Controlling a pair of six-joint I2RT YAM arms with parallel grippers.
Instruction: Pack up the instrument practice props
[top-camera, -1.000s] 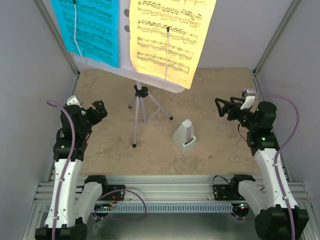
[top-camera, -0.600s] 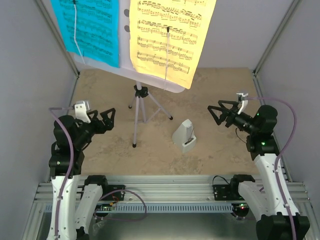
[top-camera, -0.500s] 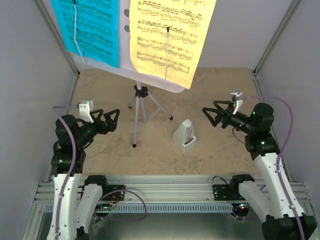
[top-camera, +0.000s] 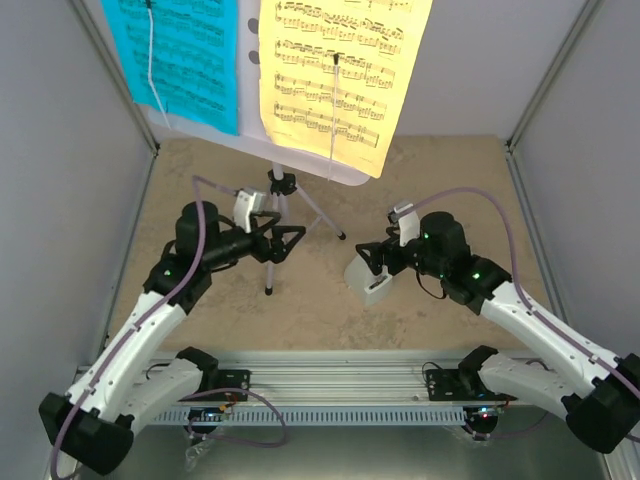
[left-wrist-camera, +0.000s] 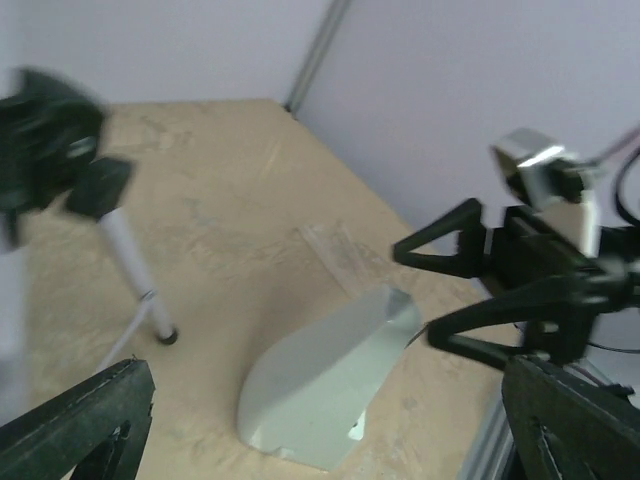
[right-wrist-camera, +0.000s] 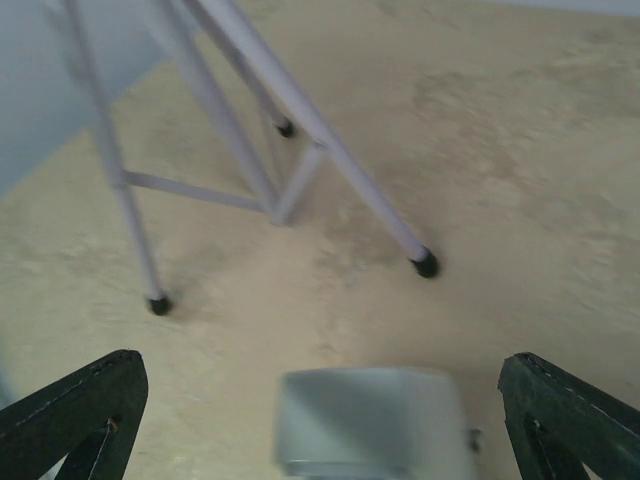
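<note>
The white music stand (top-camera: 300, 165) stands at the back on a thin tripod (top-camera: 272, 230), with a cyan sheet (top-camera: 185, 55) and a yellow sheet (top-camera: 335, 70) on its desk. The small grey pyramid metronome (top-camera: 368, 272) stands on the sandy floor right of the tripod; it also shows in the left wrist view (left-wrist-camera: 325, 375) and the right wrist view (right-wrist-camera: 372, 420). My left gripper (top-camera: 285, 243) is open, right at the tripod's pole. My right gripper (top-camera: 375, 262) is open, just above and right of the metronome, jaws either side of its top.
Grey walls (top-camera: 60, 200) close in the left, right and back sides. An aluminium rail (top-camera: 330, 385) carrying the arm bases runs along the near edge. The tripod's right foot rests on the floor between the two grippers.
Both arms have swung inward from the side walls. The left gripper has reached the tripod pole; the right gripper has come down to the metronome. The stand, sheets and metronome have not moved.
</note>
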